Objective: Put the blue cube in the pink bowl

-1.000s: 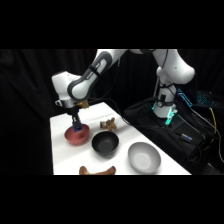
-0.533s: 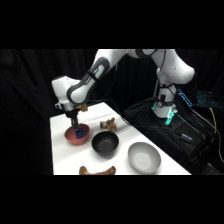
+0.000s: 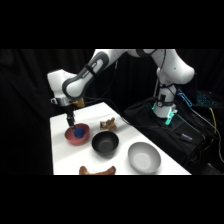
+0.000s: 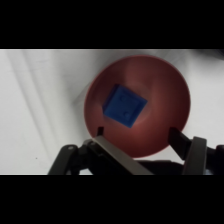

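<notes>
Blue cube (image 3: 79, 132) sits inside the pink bowl (image 3: 77, 135) at the far-left of the white bench (image 3: 62, 152), so in the side view you can judge the placing as done. Your hand (image 3: 70, 120) hangs just above the bowl's far rim, clear of the cube, which suggests a release and not a grip. A black bowl (image 3: 105, 143) stands just beside the pink one, a grey bowl (image 3: 143, 156) farther along, and a small tan lump (image 3: 108, 123) lies behind them.

From the wrist view, the blue cube (image 4: 125, 105) lies tilted, left of the middle of the pink bowl (image 4: 165, 95). Your hand (image 4: 136, 134) is spread wide, its two fingers (image 4: 176, 137) apart and holding nothing, with the cube lying free below them.
</notes>
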Available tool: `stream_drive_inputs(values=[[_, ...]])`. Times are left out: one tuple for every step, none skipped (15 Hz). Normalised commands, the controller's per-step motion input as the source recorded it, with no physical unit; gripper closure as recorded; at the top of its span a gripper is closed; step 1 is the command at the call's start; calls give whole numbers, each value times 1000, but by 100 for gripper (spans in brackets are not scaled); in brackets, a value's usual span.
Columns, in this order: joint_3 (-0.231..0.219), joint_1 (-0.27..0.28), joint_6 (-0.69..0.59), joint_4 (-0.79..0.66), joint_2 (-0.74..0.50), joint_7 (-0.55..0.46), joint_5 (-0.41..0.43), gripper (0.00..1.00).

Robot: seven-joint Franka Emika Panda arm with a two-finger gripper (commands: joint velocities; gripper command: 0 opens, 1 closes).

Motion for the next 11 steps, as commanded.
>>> stream_drive_inputs(values=[[-56, 40, -367, -30, -333, -1, -42, 0], [-62, 50, -340, -98, -384, -26, -66, 0], [-65, 54, -321, -130, -407, -39, -73, 0], [-70, 62, -302, -148, -415, -36, -79, 0], [-71, 69, -262, -165, -417, -46, -83, 0], [-76, 79, -214, -171, -414, -46, -95, 0], [-81, 84, -197, -156, -387, -36, -99, 0], [-83, 89, -181, -149, -365, -35, -109, 0], [-81, 93, -157, -148, -335, -36, -117, 0], [-83, 99, -152, -132, -300, -34, -130, 0], [-81, 101, -137, -135, -290, -52, -139, 0]])
